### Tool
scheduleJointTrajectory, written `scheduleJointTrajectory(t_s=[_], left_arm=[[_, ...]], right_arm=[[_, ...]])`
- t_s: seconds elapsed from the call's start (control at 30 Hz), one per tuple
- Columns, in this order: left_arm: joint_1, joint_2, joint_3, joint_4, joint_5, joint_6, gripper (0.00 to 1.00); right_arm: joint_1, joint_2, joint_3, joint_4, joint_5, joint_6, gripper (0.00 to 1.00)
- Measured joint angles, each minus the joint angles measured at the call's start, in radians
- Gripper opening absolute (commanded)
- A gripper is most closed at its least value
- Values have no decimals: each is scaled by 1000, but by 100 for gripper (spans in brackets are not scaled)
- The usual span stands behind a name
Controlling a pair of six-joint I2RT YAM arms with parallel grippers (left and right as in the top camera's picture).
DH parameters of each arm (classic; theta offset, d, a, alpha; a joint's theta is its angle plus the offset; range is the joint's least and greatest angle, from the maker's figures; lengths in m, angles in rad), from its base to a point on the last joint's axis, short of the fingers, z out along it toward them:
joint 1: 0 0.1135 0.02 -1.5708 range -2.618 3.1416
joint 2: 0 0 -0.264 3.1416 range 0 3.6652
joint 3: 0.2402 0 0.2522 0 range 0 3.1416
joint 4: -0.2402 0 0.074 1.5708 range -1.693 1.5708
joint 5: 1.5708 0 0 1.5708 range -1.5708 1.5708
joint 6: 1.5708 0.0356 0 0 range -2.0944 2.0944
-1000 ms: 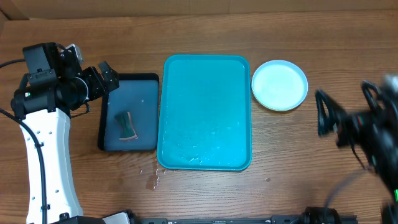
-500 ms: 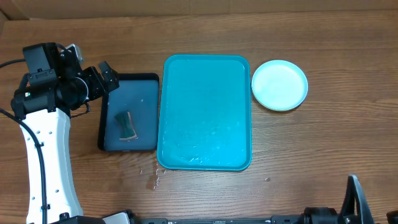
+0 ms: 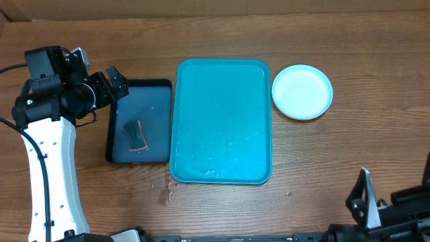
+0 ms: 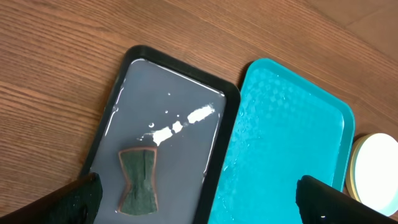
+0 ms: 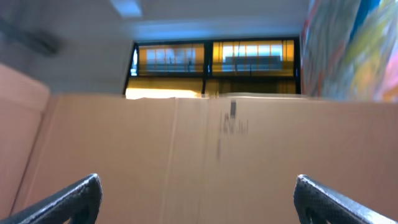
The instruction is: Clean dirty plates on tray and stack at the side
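The turquoise tray [image 3: 222, 121] lies mid-table with only water drops on it; it also shows in the left wrist view [image 4: 286, 143]. The plates [image 3: 302, 91] sit on the wood to its right, light blue on top; in the left wrist view the plates [image 4: 378, 171] show a yellow-green rim underneath. My left gripper [image 3: 111, 85] is open and empty, hovering over the left edge of the dark tray; in its own view my left gripper [image 4: 199, 205] has its jaws wide apart. My right gripper [image 3: 396, 198] is at the bottom right corner, open and empty, far from the plates. In its own view my right gripper [image 5: 198, 202] faces a cardboard wall.
A narrow dark tray [image 3: 153, 101] holding water lies left of the turquoise tray, with a green sponge [image 3: 136, 136] in it; the sponge [image 4: 140, 183] also shows in the left wrist view. Water drops [image 3: 164, 191] lie on the wood near the turquoise tray's front left corner.
My right arm has swung from the right side of the table down to the bottom right corner. The left arm, trays and plates have not moved.
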State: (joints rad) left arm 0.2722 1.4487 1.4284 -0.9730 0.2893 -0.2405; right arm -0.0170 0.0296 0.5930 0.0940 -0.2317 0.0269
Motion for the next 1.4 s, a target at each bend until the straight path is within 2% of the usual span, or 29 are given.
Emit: scheduleJointTrajectory(t_s=[0.03,0.2,0.37,0.6,0.77,0.97,1.4], left_arm=[[0,0,0,0,0,0,100],[0,0,0,0,0,0,100],[0,0,0,0,0,0,100],[0,0,0,0,0,0,100],[0,0,0,0,0,0,100],[0,0,0,0,0,0,100],[0,0,0,0,0,0,100]], right_arm=[[0,-11,-64,84,-1,8,100],[0,-17,-262,230,6,50,100],[0,-17,-425,248,16,82,100],[0,-17,-561,249,29,97,100],[0,-17,-575,116,30,104,100],[0,-18,-575,-166,31,104,100],[0,-18,-575,-167,68,-53,100]])
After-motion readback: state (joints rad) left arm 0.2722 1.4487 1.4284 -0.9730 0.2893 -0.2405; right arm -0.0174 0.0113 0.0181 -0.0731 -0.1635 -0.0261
